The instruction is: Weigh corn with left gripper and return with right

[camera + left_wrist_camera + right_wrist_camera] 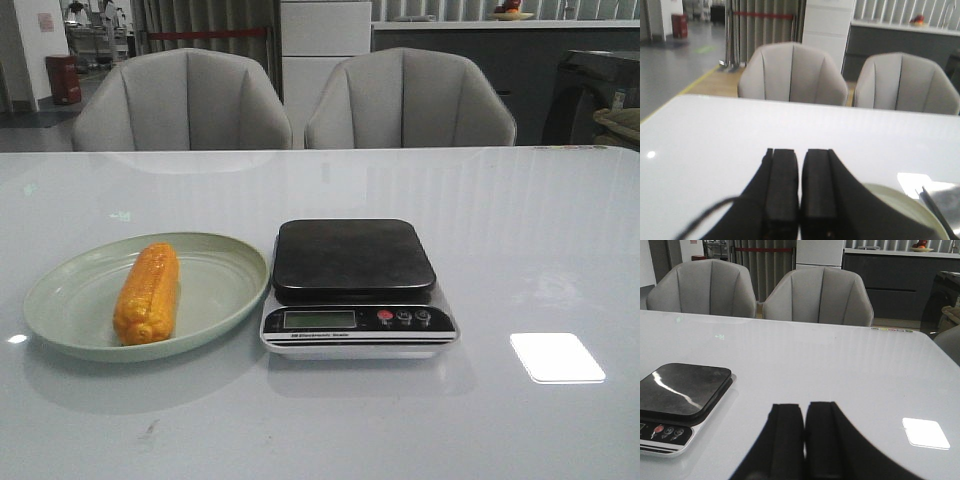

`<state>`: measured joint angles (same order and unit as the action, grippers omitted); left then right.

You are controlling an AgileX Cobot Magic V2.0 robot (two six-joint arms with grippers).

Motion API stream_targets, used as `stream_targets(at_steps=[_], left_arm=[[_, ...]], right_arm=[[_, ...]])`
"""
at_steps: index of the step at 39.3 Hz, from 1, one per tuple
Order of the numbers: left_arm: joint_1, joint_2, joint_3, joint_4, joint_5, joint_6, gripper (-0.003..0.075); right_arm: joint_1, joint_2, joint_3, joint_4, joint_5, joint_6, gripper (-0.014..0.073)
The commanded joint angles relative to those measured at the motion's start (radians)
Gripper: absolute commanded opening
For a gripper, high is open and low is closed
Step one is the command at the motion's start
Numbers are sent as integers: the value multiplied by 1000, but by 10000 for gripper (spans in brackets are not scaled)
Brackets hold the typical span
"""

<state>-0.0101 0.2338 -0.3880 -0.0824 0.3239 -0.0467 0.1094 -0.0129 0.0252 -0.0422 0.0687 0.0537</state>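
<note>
The orange-yellow corn (148, 293) lies lengthwise on a pale green plate (70, 295) at the table's left in the front view. To its right stands the scale (356, 286), its black platform (352, 257) bare. Neither arm shows in the front view. In the left wrist view my left gripper (800, 152) is shut with nothing between its black fingers, held above the table with the plate's rim (900, 197) just beside it. The right gripper (804, 406) is shut and empty too, over bare table to the right of the scale (680, 405).
Two grey chairs (185, 100) (410, 97) stand behind the table's far edge. A bright light patch (556, 357) reflects on the glossy white tabletop at the right. The scale's display and buttons (403, 317) face the near edge.
</note>
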Motion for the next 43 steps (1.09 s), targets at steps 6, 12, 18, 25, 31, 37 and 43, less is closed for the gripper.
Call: stream_targets(at_steps=[6,12,18,25,31,37,43], left_arm=[[0,110,-70,-11,17,-12,114],[-36,118,-55,0,7,-15,114],[-98,151,-55,14,-14,-15,132],[-171,222,-85,15,-15,-15,324],[-201,339,-149,15,-10,-15,544],[-227,507,-217,-7,24,-15,588],[-273,683,-277,-62,24,-15,587]], right_arm=[[-7,-15,11,-11,-78,-1,167],[-7,-15,11,-11,-78,-1,167],[-7,-15,11,-11,-78,-1,167],[-7,-15,11,-11,-78,-1,167],[-7,-15,11,-11,-78,-1,167],[-7,-15,11,-11,-78,-1,167],[-7,-15,11,-11,-78,-1,167]])
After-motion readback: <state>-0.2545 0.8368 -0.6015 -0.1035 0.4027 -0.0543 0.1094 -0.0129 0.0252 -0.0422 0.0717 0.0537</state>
